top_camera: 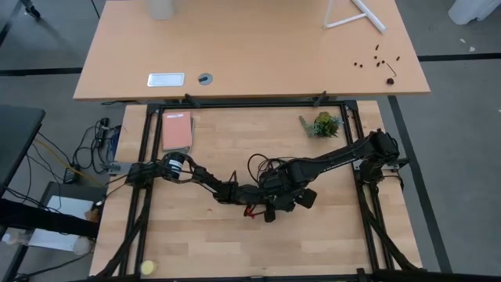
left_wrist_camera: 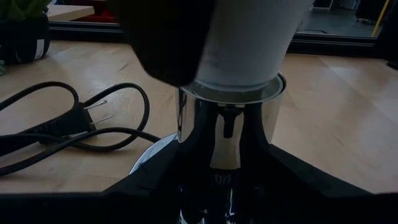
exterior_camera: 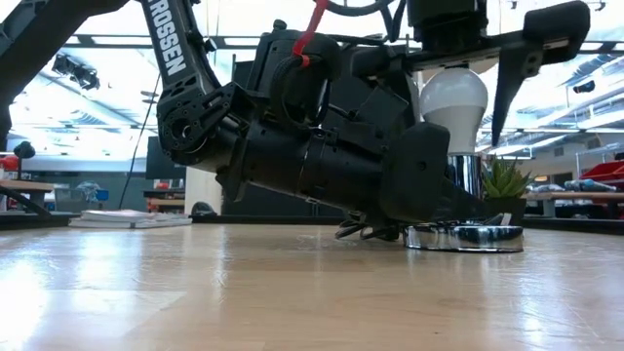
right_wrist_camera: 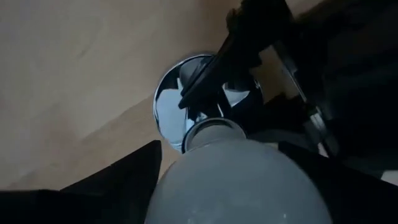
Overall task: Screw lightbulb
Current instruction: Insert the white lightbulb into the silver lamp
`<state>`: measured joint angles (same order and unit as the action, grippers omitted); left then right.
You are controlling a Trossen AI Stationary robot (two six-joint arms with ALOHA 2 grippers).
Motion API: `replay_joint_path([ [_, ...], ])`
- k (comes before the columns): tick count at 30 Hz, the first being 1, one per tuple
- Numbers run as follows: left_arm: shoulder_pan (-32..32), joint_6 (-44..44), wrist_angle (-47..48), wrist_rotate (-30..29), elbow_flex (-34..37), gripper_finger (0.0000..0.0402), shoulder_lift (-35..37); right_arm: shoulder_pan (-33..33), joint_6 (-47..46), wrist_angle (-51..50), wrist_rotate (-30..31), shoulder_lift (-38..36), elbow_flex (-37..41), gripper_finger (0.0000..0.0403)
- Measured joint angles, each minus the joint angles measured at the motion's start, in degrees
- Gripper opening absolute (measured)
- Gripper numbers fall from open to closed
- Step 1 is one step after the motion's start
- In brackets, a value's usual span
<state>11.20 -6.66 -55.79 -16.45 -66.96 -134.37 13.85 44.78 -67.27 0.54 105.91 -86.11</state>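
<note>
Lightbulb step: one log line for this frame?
lightbulb: upright in socket | left gripper: clamped on socket stem | right gripper: over bulb, fingers astride it, grip unclear | stage: screwing in

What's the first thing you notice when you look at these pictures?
A white lightbulb standing upright in a shiny silver socket in the middle of the wooden table. The left gripper clamps the socket low down, while the right gripper sits over the bulb's round top. A black cord curls on the table beside the socket.
</note>
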Motion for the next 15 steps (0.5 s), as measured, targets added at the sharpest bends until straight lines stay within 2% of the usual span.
replay_joint_path([
  [8, 0.02, 0.17, 0.00, 0.00, 0.00, 0.0195, -0.02, -0.11, 3.38, 0.72, 0.19, 0.00, 0.00, 0.0254],
  [15, 0.02, 0.22, 0.00, 0.00, 0.00, 0.0195, -0.02, -0.35, -4.69, 0.87, 0.24, 0.00, 0.00, 0.0254],
])
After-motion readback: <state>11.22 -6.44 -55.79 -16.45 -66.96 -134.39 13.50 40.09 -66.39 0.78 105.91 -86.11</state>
